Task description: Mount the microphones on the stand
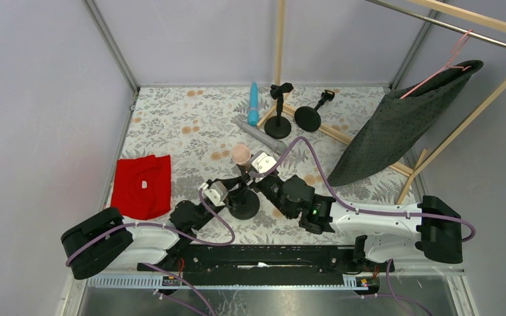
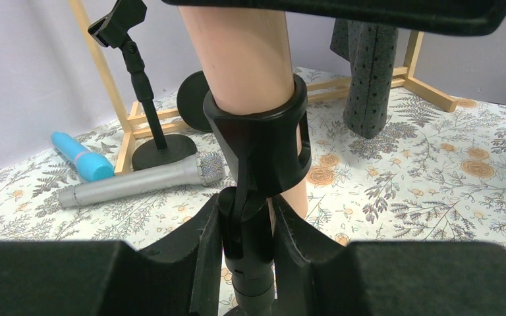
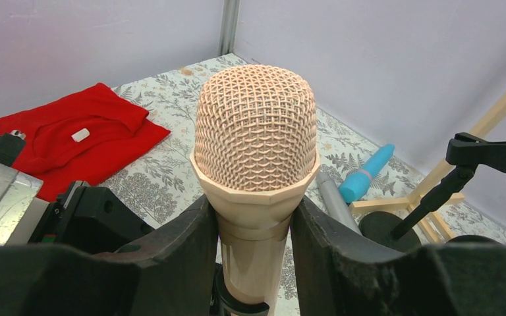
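Observation:
The peach-pink microphone (image 3: 255,131) stands upright with its body (image 2: 244,52) inside the black clip (image 2: 263,138) of a desk stand (image 1: 244,205). My right gripper (image 3: 255,220) is shut on the handle just below the mesh head; it also shows in the top view (image 1: 246,168). My left gripper (image 2: 249,220) is shut on the stand's post at the swivel joint under the clip; it also shows in the top view (image 1: 237,191). The silver-grey microphone (image 1: 260,133) and the cyan-blue microphone (image 1: 253,104) lie on the table behind.
Two more black stands (image 1: 277,122) (image 1: 308,117) are at the back by a wooden rack's foot (image 1: 329,131). A dark garment (image 1: 402,131) hangs on a pink hanger at the right. A red cloth (image 1: 141,185) lies at the left.

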Available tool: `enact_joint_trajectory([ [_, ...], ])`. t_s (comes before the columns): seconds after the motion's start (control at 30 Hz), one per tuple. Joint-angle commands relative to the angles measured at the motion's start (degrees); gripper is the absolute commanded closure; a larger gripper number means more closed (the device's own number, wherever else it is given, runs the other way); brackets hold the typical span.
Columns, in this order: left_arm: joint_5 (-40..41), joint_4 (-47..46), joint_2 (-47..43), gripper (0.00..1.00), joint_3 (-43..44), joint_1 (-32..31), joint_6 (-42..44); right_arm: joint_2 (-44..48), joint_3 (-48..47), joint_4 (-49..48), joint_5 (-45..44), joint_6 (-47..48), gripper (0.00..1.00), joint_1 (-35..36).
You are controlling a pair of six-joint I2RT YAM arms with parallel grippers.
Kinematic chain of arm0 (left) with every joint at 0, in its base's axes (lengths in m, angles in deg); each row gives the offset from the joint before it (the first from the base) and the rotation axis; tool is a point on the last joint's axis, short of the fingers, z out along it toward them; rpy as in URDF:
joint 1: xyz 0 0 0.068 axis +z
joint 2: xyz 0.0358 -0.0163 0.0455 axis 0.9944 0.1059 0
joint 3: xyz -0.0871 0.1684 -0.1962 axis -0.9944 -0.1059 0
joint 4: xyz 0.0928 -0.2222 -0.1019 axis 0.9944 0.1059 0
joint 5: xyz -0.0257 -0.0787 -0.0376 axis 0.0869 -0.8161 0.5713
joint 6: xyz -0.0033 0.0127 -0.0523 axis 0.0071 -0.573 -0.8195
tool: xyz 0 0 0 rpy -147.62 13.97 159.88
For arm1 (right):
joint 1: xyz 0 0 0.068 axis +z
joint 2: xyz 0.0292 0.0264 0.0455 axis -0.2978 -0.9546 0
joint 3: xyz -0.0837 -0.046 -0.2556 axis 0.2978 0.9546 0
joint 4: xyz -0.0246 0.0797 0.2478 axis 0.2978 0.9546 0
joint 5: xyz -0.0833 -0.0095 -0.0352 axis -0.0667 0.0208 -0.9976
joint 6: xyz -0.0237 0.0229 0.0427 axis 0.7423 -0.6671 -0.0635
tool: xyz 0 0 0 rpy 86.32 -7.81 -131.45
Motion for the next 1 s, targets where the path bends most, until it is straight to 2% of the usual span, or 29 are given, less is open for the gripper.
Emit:
enact_joint_trajectory([
  [0.0,-2.67,1.18,0.45,1.0,0.63,-0.46,2.7,-4.0,5.2,17.36,-2.61,-0.56,1.0,-1.38],
  [0.97,-2.76,1.09,0.69,1.0,0.72,-0.44,2.74,-7.05,5.12,19.74,-1.84,-0.46,1.0,-1.65],
])
